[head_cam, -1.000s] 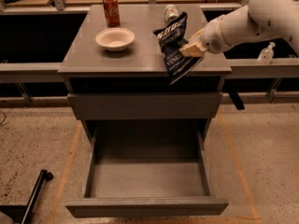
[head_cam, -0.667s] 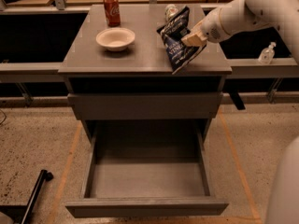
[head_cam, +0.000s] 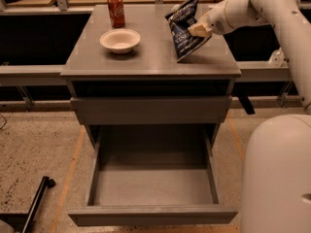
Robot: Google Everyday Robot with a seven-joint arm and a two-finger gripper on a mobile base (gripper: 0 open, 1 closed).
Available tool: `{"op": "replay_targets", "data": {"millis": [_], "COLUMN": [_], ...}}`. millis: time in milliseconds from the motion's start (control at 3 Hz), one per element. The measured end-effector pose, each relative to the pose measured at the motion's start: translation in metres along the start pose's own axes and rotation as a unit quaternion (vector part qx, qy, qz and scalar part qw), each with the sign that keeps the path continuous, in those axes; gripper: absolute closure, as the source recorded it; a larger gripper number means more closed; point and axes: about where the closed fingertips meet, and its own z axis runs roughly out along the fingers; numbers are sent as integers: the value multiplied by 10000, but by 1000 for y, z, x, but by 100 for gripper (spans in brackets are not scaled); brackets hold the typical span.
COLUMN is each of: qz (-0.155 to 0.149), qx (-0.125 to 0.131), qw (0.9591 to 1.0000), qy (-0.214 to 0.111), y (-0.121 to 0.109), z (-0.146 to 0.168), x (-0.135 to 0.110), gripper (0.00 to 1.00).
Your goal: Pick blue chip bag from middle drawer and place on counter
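While the gripper [head_cam: 197, 29] hangs over the right part of the counter [head_cam: 146, 58], a dark rod [head_cam: 37, 199] lies slanted on the speckled floor far below it and well off to its left. Up on the counter, well to the gripper's left and a little farther back, a red soda can [head_cam: 115, 10] stands upright near the rear edge. A pale bowl [head_cam: 120, 40] sits nearer, left of the gripper and in front of the can, apart from it. Far beneath the gripper and to its lower left, the middle drawer [head_cam: 153, 186] stands pulled out from the cabinet, with a closed grey drawer front [head_cam: 150, 109] above it, just under the counter. The blue chip bag [head_cam: 183, 30] is right at the gripper's left side, its right edge at the opening tan fingers, and still tilted. The bag's top leans back and its lowest corner reaches down to the counter surface, though whether it touches cannot be told. From the gripper the white arm [head_cam: 252, 8] runs off to the right and upward, and the robot's white body [head_cam: 277, 174] fills the corner far below and to its right.
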Motion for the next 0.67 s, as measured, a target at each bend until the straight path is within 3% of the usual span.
{"op": "replay_targets", "data": {"millis": [333, 667], "qz": [13, 16], "qx": [-90, -133], "qw": [9995, 9994], "qy": [-307, -323], "y": [4, 7], "z": [4, 8], "x": [-7, -8], "gripper": [35, 11]}}
